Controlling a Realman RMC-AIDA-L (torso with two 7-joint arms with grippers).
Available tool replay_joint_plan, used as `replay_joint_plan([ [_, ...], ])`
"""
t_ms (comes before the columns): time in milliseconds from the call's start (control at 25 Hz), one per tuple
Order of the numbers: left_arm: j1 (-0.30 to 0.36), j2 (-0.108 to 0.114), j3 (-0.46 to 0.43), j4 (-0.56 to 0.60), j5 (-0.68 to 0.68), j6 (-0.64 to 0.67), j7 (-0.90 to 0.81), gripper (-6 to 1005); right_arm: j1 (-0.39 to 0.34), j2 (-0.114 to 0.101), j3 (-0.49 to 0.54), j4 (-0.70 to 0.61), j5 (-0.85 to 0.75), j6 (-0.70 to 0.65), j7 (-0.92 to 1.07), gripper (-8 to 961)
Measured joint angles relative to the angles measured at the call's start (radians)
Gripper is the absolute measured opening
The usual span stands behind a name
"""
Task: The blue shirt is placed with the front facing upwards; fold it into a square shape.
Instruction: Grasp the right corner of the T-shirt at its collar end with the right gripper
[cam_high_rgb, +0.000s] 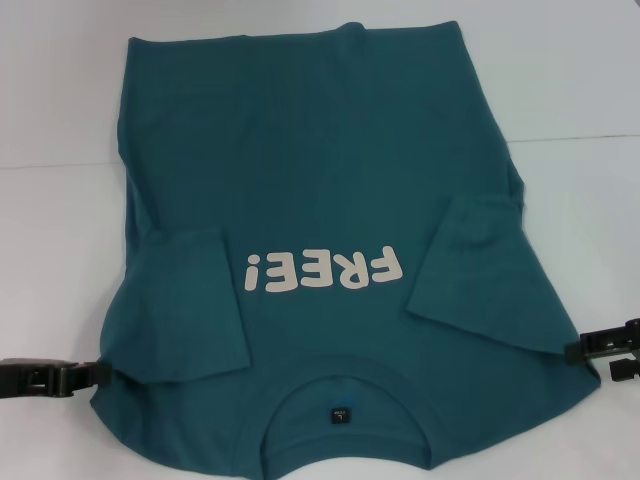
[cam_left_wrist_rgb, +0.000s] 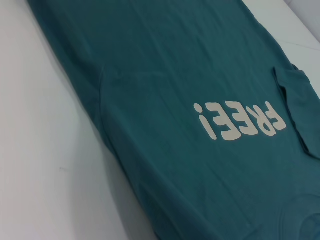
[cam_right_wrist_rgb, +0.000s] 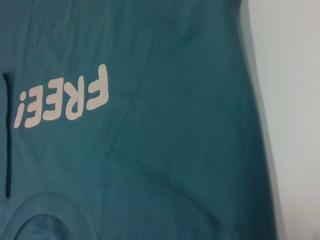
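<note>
Partly hidden: my left gripper (cam_high_rgb: 100, 374) is cut off by the frame edge in the head view, only its dark body and tip show at the blue shirt's (cam_high_rgb: 320, 170) left shoulder edge. Can't tell if its fingers are closed on cloth or just touching. My right gripper (cam_high_rgb: 575, 349) is cut off too, at the right shoulder edge: tip meets the fabric, clamp state unreadable. Neither wrist view shows its own fingers.

Shirt lies flat, front up, on the white table (cam_high_rgb: 580, 90), collar (cam_high_rgb: 345, 385) toward the table's near edge, hem toward the far edge. Both short sleeves are folded inward over the chest: left sleeve (cam_high_rgb: 185, 305) and right sleeve (cam_high_rgb: 480, 265) flank the lettering. Lower collar area runs out of the head view at the bottom.

Edges and room: bare table shows along both long sides of the shirt and past the hem at the far edge. Left wrist view has a wide white strip beside the shirt's side seam; right wrist view has a narrower one.

Writing: white "FREE!" (cam_high_rgb: 322, 270) across the chest, upside down from my head camera. Small dark neck label (cam_high_rgb: 341, 413) inside the collar, print too small to read.
</note>
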Motion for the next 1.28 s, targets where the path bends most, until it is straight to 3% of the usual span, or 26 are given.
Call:
replay_joint_plan([
  [1000,-0.003,0.002,-0.005,0.001,0.000,0.000,0.001,10,0.024,0.011,-0.017,0.074,0.019,0.039,-0.016,903],
  [1280,0.001,0.002,-0.004,0.001,0.000,0.000,0.001,11,0.011,0.004,-0.016,0.078,0.081,0.043,-0.021,882],
])
